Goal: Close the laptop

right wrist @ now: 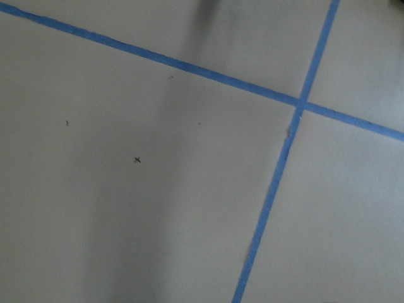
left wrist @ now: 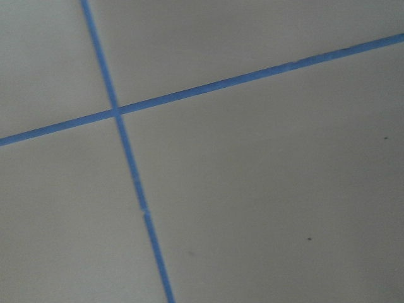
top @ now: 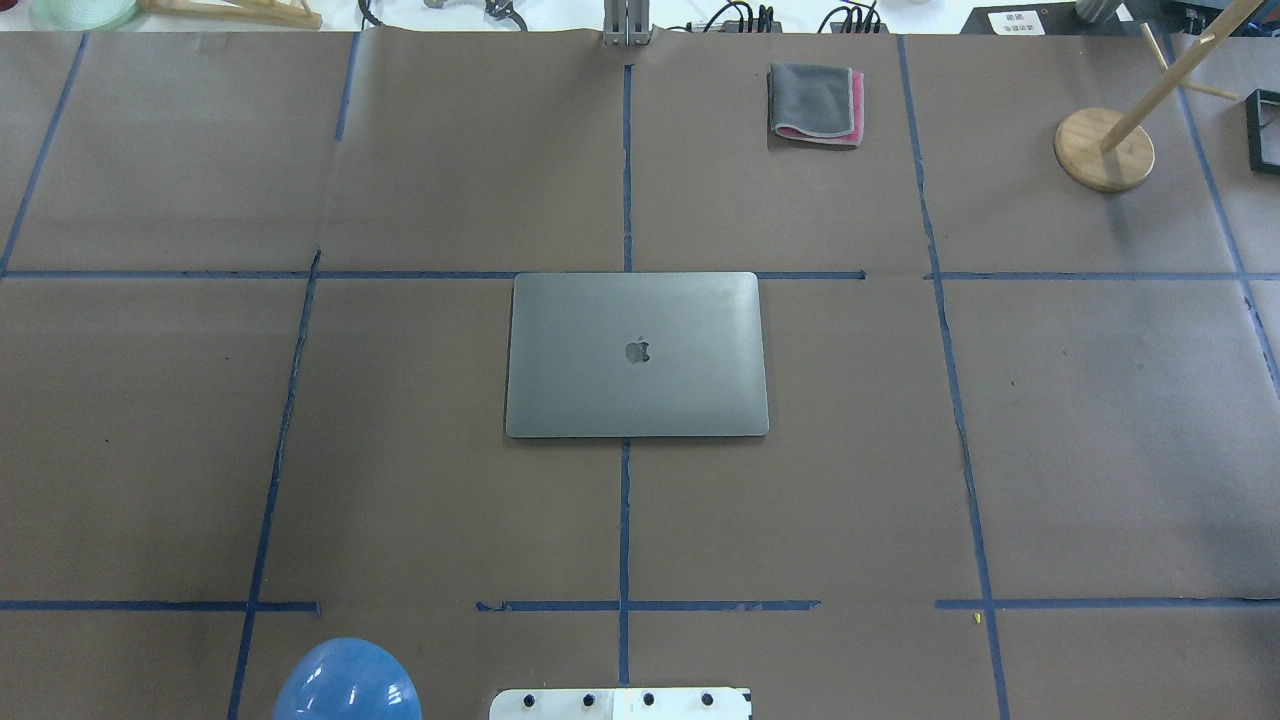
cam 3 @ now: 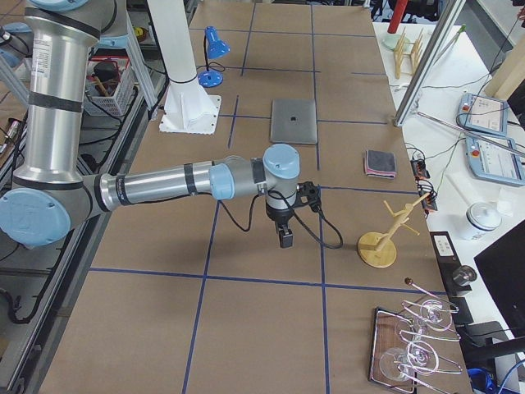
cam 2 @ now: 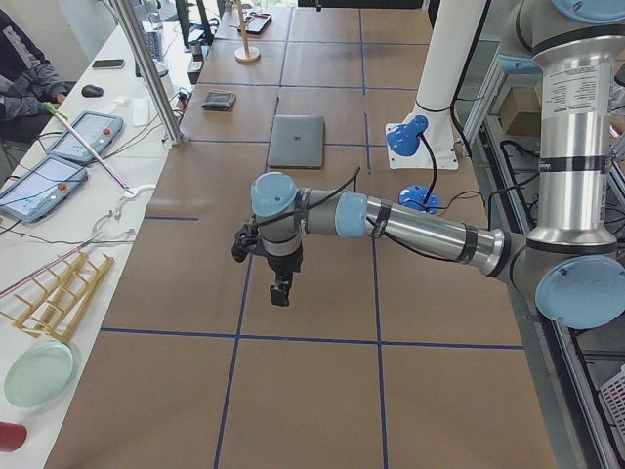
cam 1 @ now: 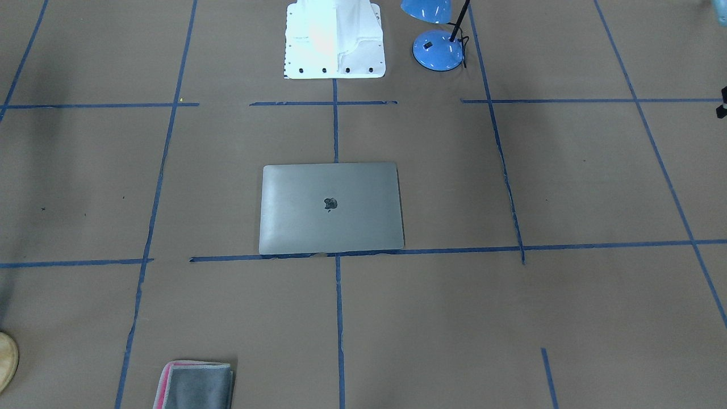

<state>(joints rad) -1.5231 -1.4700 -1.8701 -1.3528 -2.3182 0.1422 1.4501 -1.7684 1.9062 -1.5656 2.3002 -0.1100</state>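
Note:
The laptop (top: 637,354) lies flat in the middle of the table with its grey lid down and the apple logo facing up; it also shows in the front-facing view (cam 1: 331,208). My left gripper (cam 2: 281,290) hangs over bare paper toward the table's left end, far from the laptop (cam 2: 296,140). My right gripper (cam 3: 285,237) hangs over bare paper toward the right end, apart from the laptop (cam 3: 294,121). Both grippers show only in the side views, so I cannot tell whether they are open or shut. The wrist views show only paper and blue tape.
A folded grey-and-pink cloth (top: 816,103) lies at the far edge. A blue desk lamp (cam 1: 437,48) stands beside the white robot base (cam 1: 334,40). A wooden stand (top: 1103,148) is at the far right.

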